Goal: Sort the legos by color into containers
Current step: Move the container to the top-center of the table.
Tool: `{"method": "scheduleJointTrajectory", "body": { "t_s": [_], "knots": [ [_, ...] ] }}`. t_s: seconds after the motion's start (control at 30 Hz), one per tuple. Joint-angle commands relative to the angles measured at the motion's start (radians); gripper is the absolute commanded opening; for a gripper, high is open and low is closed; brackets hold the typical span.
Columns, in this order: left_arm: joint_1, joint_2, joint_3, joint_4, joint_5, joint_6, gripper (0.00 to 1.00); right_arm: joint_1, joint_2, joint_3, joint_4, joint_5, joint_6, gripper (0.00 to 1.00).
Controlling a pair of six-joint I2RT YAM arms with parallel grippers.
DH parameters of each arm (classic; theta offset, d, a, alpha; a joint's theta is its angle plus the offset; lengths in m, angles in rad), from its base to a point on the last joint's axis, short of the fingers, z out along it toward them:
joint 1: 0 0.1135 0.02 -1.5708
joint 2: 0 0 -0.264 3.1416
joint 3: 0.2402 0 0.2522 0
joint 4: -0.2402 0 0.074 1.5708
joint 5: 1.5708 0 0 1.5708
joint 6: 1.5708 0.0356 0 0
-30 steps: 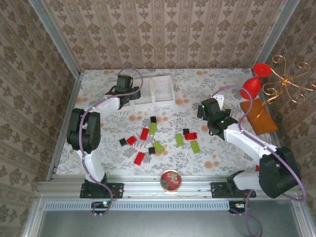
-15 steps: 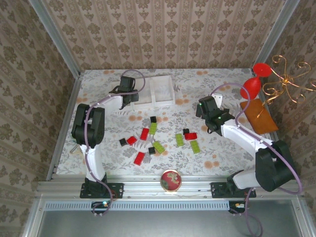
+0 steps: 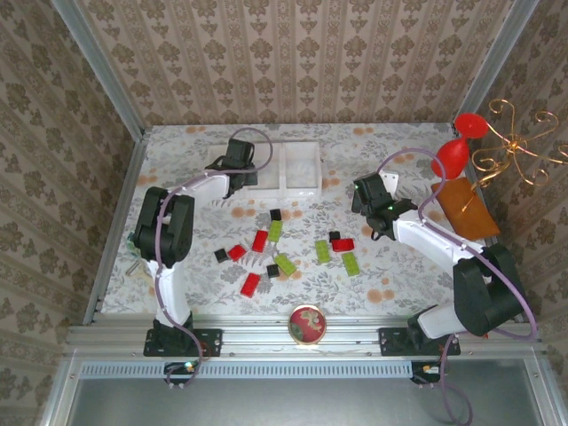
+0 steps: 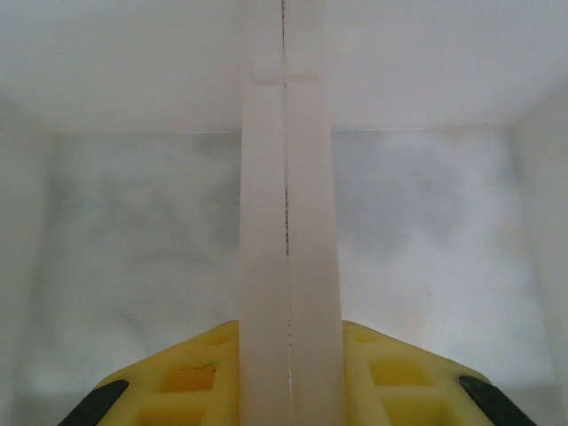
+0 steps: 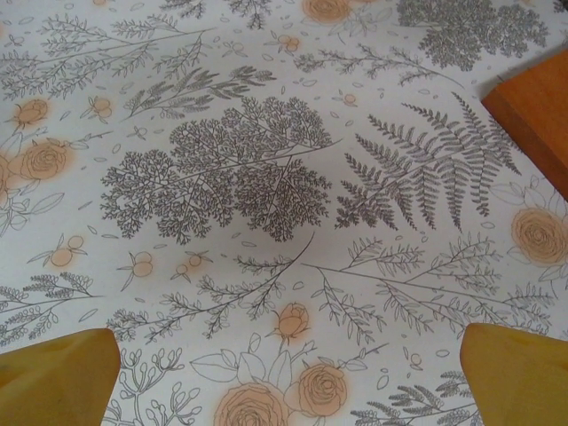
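Legos (image 3: 275, 232) are lying loose on the flowery surface (image 3: 399, 284), with red, green and black ones mixed together, just in front of the white tray (image 3: 317, 169) (it is sitting farther back). The left fingers (image 4: 390, 382) are pinching a thin white wall of the tray. It is probably the wall between two boxes, but that close view is blurry. The right fingers (image 5: 53, 382) are spread wide and hanging over a bare part of the surface, to the right of the bricks.

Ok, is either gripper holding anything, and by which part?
Left gripper grips the tray by a divider wall between two compartments. Right gripper is open, holding nothing.
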Motion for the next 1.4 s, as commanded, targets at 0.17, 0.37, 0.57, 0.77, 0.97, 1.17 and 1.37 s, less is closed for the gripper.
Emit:
{"method": "scheduleJointTrajectory", "body": {
  "t_s": [0.17,0.37,0.57,0.77,0.97,1.17,1.37],
  "knots": [
    [-0.106,-0.017,-0.031,-0.031,-0.016,-0.136,0.2,0.015,-0.031,0.012,-0.129,0.031,0.097,1.0],
    [-0.199,-0.007,-0.014,-0.044,-0.053,-0.227,0.2,0.015,-0.094,-0.009,-0.178,0.018,0.127,1.0],
    [-0.265,0.024,0.024,-0.061,-0.083,-0.264,0.2,0.015,-0.158,-0.048,-0.21,0.003,0.139,1.0],
    [-0.287,0.042,0.027,-0.044,-0.109,-0.335,0.21,0.015,-0.202,-0.073,-0.226,-0.035,0.154,1.0],
    [-0.29,0.096,0.093,-0.046,-0.117,-0.359,0.21,0.015,-0.213,-0.089,-0.226,-0.079,0.162,1.0],
    [-0.293,0.116,0.136,-0.073,-0.112,-0.331,0.24,0.015,-0.216,-0.091,-0.258,-0.093,0.17,1.0],
    [-0.295,0.094,0.134,-0.082,-0.103,-0.277,0.41,0.015,-0.219,-0.092,-0.255,-0.097,0.171,1.0]
  ]
}}
